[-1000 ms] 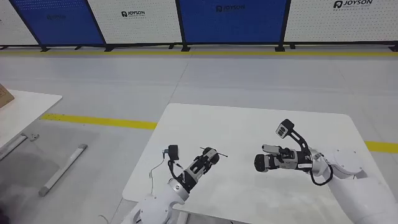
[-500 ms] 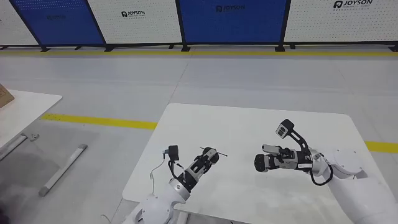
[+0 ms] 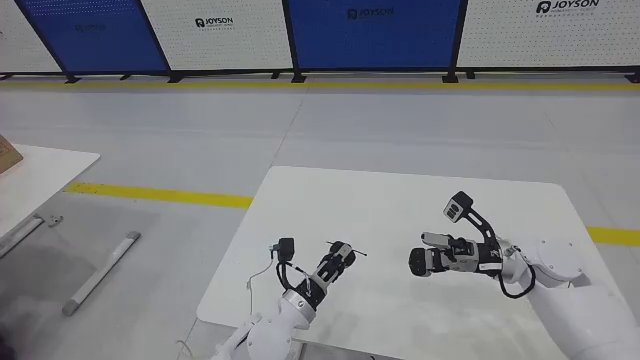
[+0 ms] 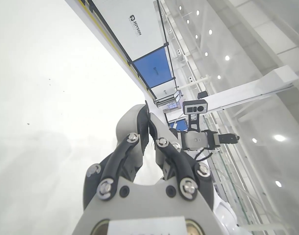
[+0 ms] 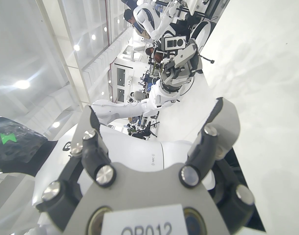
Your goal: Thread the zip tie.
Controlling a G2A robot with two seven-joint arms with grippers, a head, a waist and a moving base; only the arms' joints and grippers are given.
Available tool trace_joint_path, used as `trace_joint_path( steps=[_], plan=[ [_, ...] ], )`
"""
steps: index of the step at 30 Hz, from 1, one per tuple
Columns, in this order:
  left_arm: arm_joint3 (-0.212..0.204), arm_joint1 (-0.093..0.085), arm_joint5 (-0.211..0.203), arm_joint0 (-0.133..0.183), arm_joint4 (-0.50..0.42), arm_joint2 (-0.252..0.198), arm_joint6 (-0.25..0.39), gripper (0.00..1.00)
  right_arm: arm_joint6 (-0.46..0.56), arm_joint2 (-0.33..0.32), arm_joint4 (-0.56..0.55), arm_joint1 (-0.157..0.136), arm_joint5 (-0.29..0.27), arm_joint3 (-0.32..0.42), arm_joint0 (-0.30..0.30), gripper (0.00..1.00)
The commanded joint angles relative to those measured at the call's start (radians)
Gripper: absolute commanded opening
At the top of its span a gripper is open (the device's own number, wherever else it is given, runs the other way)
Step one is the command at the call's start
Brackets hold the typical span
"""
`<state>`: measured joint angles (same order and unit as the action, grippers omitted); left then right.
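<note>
left gripper (image 3: 341, 253) sits over the near left part of the white table (image 3: 400, 195), angled in toward the table's middle. its jaws are pressed together on the zip tie (image 3: 356, 251), a thin dark strip that crosses the fingertips and pokes out on both sides of them. left wrist view: the two pads of the left gripper (image 4: 147, 117) meet with no gap. right gripper (image 3: 413, 260) hangs over the table further right, pointing back at the left gripper, bare table between the two, well apart from the zip tie. right wrist view: right gripper (image 5: 155, 107) jaws spread wide. beyond them the zip tie (image 5: 208, 59) juts sideways from the left gripper's closed tips, with a small blocky end at its outer tip.
</note>
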<state>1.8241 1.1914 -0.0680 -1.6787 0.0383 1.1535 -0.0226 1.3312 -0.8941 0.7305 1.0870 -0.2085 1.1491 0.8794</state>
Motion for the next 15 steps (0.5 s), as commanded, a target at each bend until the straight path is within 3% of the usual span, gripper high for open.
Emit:
trace_joint_path(
  steps=[1,6,10,15],
  plan=[
    [0.000,0.000,0.000,0.000,0.000,0.000,0.000,0.00,0.000,0.000,0.000,0.000,0.000,0.000,0.000,1.00],
    [0.010,0.001,-0.019,0.001,-0.005,-0.005,0.010,0.00,0.000,0.000,0.000,0.000,0.000,0.000,0.000,1.00],
    [0.077,0.000,-0.092,-0.028,-0.067,0.018,-0.004,0.00,0.000,0.000,0.000,0.000,0.000,0.000,0.000,1.00],
    [0.193,-0.009,-0.188,-0.104,-0.222,0.086,0.065,0.00,0.000,0.000,0.000,0.000,0.000,0.000,0.000,1.00]
  ],
)
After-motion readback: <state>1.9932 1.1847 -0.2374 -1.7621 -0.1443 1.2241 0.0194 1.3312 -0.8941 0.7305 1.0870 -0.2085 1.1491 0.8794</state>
